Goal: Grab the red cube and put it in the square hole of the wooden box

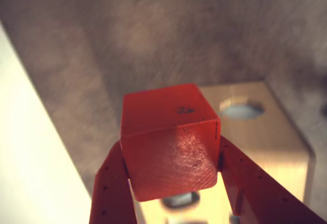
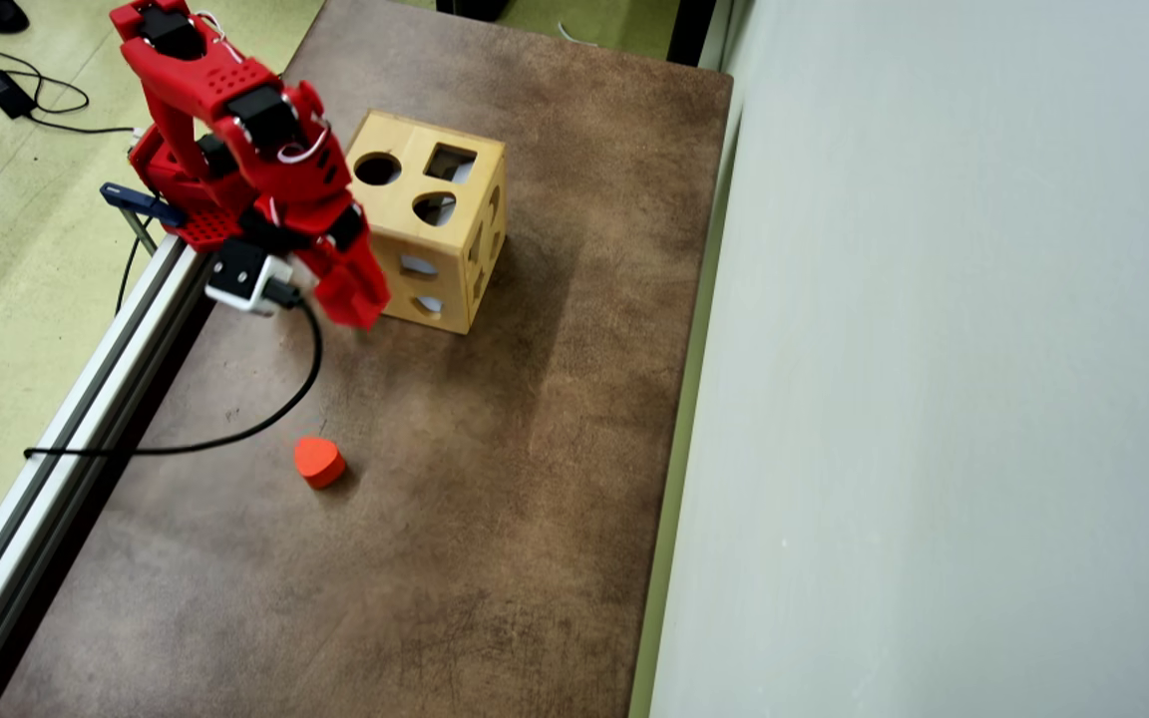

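Red cube | pinched between fingers (tips hidden) | wooden box behind, square hole unseen in wrist view

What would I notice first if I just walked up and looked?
The red cube, big in the wrist view, pinched between the gripper fingers. In the overhead view, the red arm leans beside the wooden box with its holes on top, and a small orange heart block lies alone on the brown table.
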Robot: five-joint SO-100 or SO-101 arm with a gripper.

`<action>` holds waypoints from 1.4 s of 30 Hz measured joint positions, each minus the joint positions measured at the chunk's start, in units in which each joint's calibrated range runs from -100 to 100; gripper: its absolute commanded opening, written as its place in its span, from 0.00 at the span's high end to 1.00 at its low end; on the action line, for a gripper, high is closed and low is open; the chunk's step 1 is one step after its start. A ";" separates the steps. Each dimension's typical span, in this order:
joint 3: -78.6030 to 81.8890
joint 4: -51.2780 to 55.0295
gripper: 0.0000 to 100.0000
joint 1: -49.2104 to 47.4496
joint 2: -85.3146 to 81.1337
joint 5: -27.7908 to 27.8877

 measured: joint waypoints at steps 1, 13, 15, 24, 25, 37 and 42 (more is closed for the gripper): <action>-2.62 1.53 0.96 -1.22 0.00 -0.49; -13.27 7.18 0.96 -14.01 -0.08 -6.20; -13.27 7.18 0.96 -15.38 -0.08 -7.33; -13.27 7.18 0.96 -19.62 1.19 -10.84; -13.27 7.18 0.96 -20.55 1.19 -11.23; -12.10 7.34 0.96 -28.10 1.19 -14.16; -8.49 7.34 0.96 -28.31 1.19 -14.26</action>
